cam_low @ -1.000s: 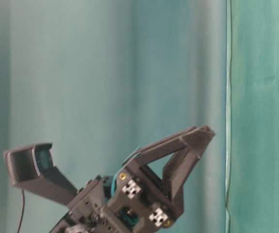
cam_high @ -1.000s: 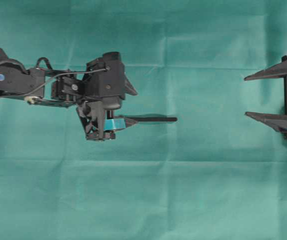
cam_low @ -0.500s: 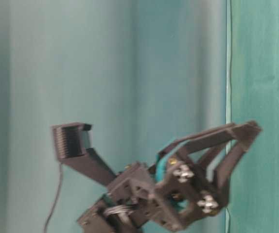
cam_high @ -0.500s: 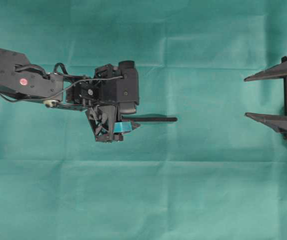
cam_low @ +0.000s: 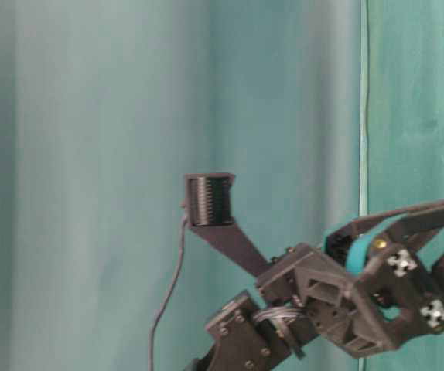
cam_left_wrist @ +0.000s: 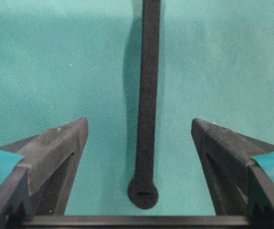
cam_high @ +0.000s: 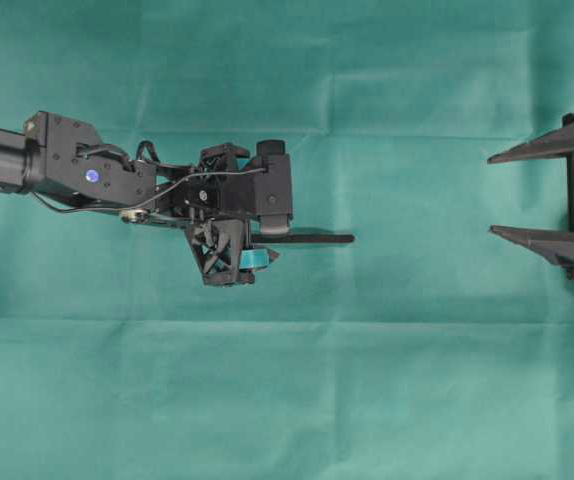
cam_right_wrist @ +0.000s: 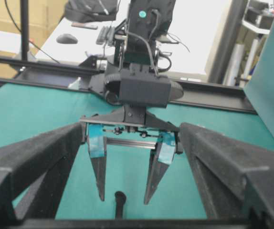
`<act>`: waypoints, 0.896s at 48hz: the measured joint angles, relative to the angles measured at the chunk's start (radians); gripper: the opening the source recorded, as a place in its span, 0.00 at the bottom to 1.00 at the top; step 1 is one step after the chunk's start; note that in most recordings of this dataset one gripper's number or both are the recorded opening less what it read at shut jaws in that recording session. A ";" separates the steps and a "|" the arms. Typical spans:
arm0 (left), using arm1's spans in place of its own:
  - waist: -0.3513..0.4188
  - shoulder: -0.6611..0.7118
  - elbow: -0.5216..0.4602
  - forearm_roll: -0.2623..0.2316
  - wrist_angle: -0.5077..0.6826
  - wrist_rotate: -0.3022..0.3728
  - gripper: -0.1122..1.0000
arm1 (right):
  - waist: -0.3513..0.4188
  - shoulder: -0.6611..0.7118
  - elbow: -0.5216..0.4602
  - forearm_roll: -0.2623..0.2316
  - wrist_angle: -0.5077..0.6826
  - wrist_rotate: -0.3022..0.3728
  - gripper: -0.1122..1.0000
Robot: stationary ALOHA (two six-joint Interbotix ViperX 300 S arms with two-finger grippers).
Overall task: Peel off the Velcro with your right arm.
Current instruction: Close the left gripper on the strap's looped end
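Fuzzy black Velcro, round-knobbed, on woven teal cloth between wide-spread left end effector fingers.

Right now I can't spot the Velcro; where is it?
In the overhead view the Velcro lies flat on the green cloth left of centre, its rounded end between the open jaws of the left gripper, far from the right gripper.
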 measured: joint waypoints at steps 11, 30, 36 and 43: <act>0.000 0.034 0.000 0.000 -0.018 0.000 0.89 | 0.000 -0.002 0.006 0.000 0.000 0.000 0.78; 0.000 0.075 0.000 0.000 -0.052 0.000 0.88 | 0.000 -0.006 0.008 0.000 -0.002 0.000 0.78; 0.002 0.075 0.000 0.000 -0.054 0.000 0.86 | -0.002 -0.006 0.008 0.000 -0.002 0.000 0.78; 0.002 0.075 0.000 0.000 -0.054 0.000 0.67 | -0.002 -0.006 0.008 0.000 0.000 0.000 0.78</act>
